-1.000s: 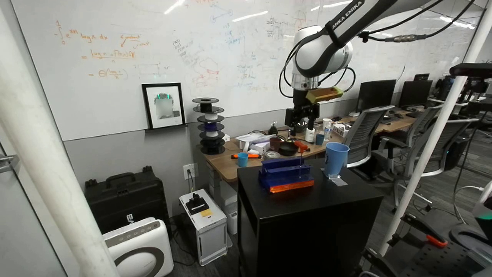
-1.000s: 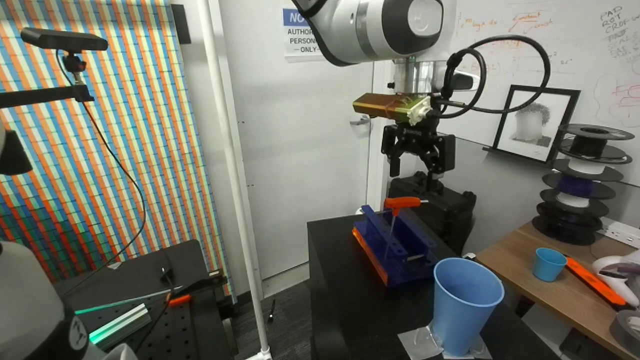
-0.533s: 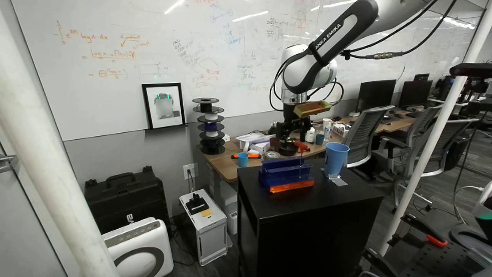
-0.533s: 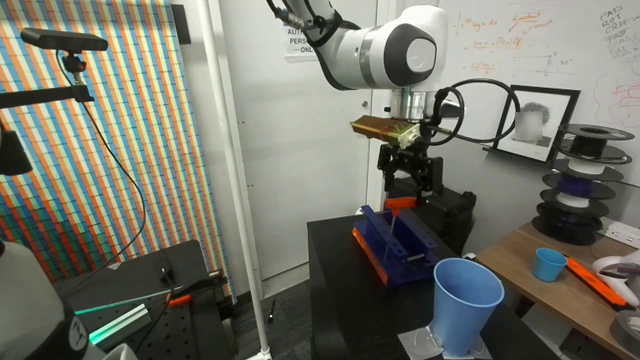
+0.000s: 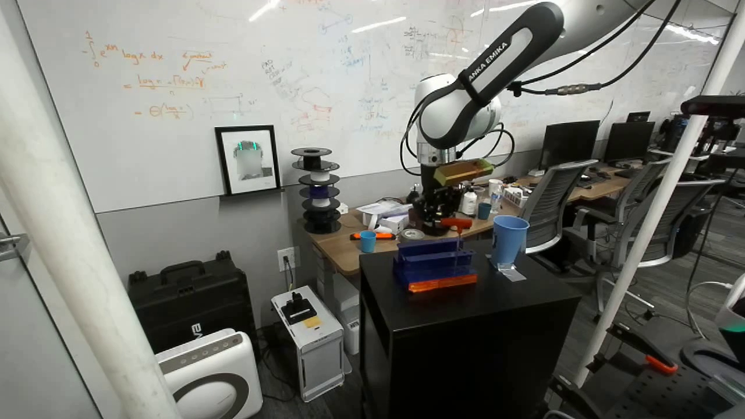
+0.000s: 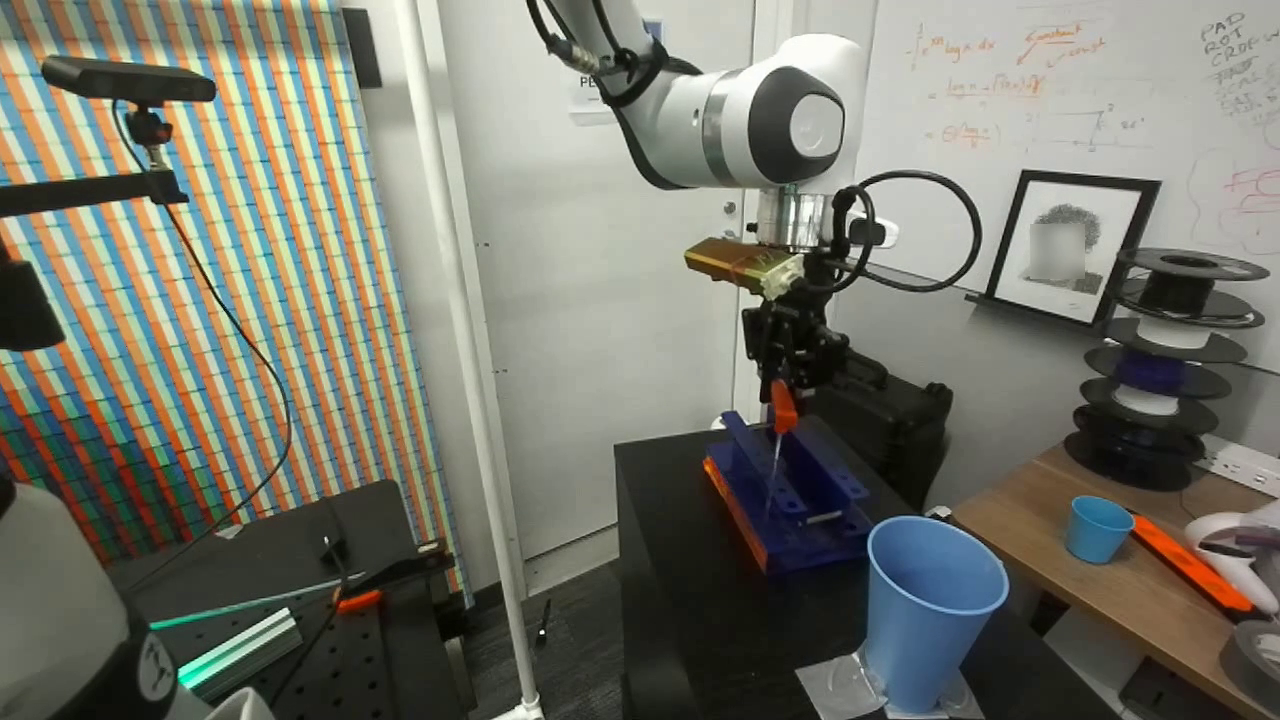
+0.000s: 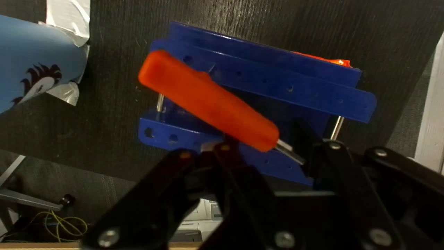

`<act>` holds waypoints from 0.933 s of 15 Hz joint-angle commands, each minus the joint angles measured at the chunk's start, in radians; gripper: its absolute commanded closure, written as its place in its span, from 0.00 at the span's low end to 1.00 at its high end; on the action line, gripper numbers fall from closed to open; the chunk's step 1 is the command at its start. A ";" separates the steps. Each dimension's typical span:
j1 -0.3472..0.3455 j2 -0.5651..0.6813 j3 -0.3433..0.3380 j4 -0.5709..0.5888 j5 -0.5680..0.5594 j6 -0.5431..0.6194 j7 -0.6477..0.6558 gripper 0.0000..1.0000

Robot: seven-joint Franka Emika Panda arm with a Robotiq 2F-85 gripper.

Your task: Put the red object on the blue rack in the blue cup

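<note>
The red object (image 7: 208, 100) is a T-handle tool with an orange-red handle, a short metal stub at its end and a thin shaft going down into the blue rack (image 7: 305, 83). Its handle stands above the rack in both exterior views. My gripper (image 7: 265, 142) is low over the rack, its jaws partway together. One finger lies partly behind the handle, and the stub's tip meets the other finger (image 7: 308, 146). Whether the tool is firmly gripped I cannot tell. Upright beside the rack stands the blue cup (image 6: 925, 630), taped down at its base.
Rack and cup share the top of a black cabinet (image 5: 460, 314). Behind it is a wooden desk (image 6: 1020, 490) with a small blue cup (image 6: 1097, 528) and clutter. A white pole (image 6: 465, 300) rises in front of the door.
My gripper has come down to the handle and its jaws have moved toward each other. The red handle has swung round to a new direction, and the rack has shifted slightly.
</note>
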 commanded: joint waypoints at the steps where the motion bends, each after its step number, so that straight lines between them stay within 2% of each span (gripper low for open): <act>1: 0.022 -0.035 -0.016 -0.006 -0.022 -0.047 0.033 0.88; 3: 0.022 -0.046 -0.020 -0.014 -0.031 -0.066 0.044 1.00; 4: 0.016 -0.056 -0.023 -0.022 -0.029 -0.074 0.043 0.60; 5: 0.011 -0.061 -0.026 -0.026 -0.027 -0.082 0.044 0.64; 6: 0.007 -0.067 -0.030 -0.028 -0.026 -0.091 0.046 0.64; 14: -0.009 -0.124 -0.049 -0.040 -0.013 -0.118 0.089 0.05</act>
